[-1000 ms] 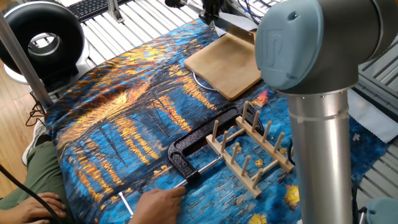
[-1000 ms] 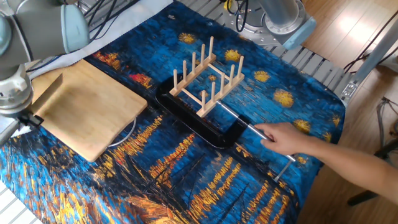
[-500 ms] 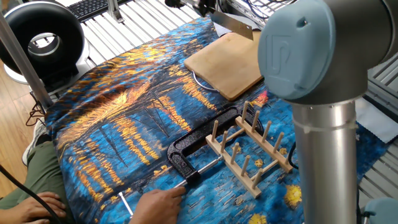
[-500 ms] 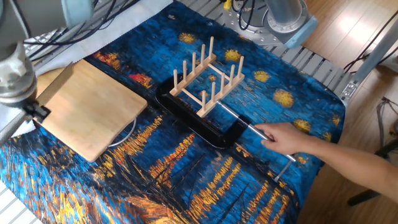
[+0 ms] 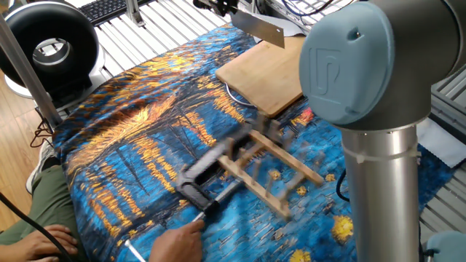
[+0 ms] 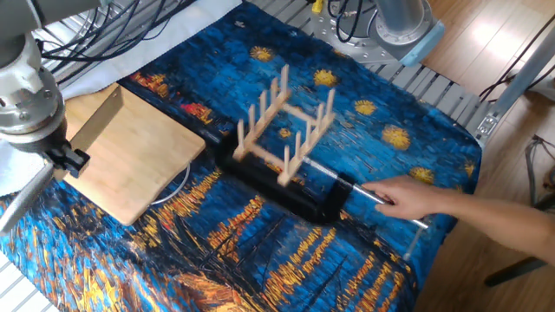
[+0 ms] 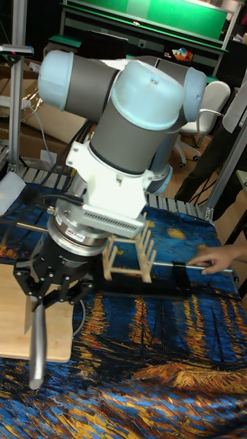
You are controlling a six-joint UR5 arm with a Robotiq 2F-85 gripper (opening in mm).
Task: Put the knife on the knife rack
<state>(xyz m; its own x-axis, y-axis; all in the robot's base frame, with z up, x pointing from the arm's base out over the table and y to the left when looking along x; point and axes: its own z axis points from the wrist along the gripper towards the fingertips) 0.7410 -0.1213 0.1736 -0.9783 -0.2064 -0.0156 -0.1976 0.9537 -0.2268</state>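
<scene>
The knife [image 5: 259, 28] hangs in the air above the far end of the table, its pale grey blade slanting down; my gripper [image 5: 227, 6] is shut on its handle end. In the other fixed view the blade [image 6: 21, 204] slants up to the right from the gripper [image 6: 62, 161]. In the tall view the knife's handle juts out toward the camera from the gripper [image 7: 43, 298]. The light-wood knife rack [image 5: 268, 164] [image 6: 283, 130] [image 7: 127, 256] stands mid-table, motion-blurred, well apart from the knife.
A black clamp with a steel rod [image 5: 201, 177] [image 6: 290, 185] lies against the rack. A person's hand [image 5: 177, 244] [image 6: 420, 198] [image 7: 212, 259] holds the rod's end. A bamboo cutting board [image 5: 266, 71] [image 6: 130, 159] lies below the knife. The robot's arm [image 5: 371, 109] blocks the right side.
My gripper has lifted the knife up off the cutting board's far edge. The person's hand has dragged the clamp, and the rack has shifted and turned with it.
</scene>
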